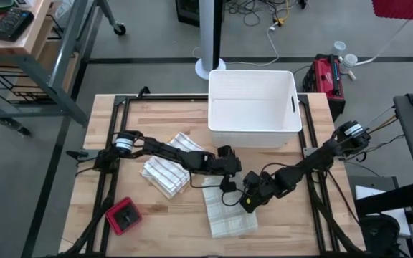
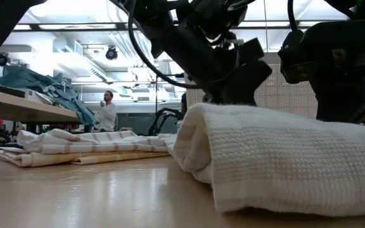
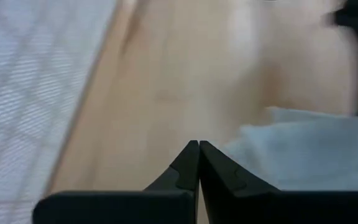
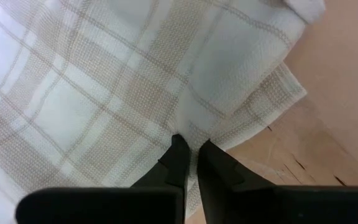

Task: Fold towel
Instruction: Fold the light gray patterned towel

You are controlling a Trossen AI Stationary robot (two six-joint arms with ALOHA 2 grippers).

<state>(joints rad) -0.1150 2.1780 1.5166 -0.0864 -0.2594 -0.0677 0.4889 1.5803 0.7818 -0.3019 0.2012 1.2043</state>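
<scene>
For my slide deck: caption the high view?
Both end effectors, left and right, meet at the plaid towel's edge beside a white bin.

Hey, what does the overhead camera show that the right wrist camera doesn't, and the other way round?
Only the high view shows the white bin, the red box, the second folded towel and the shut left gripper. Only the right wrist view shows the right gripper pinching cloth, plus the weave up close. Both show the plaid towel on the wooden table.
</scene>
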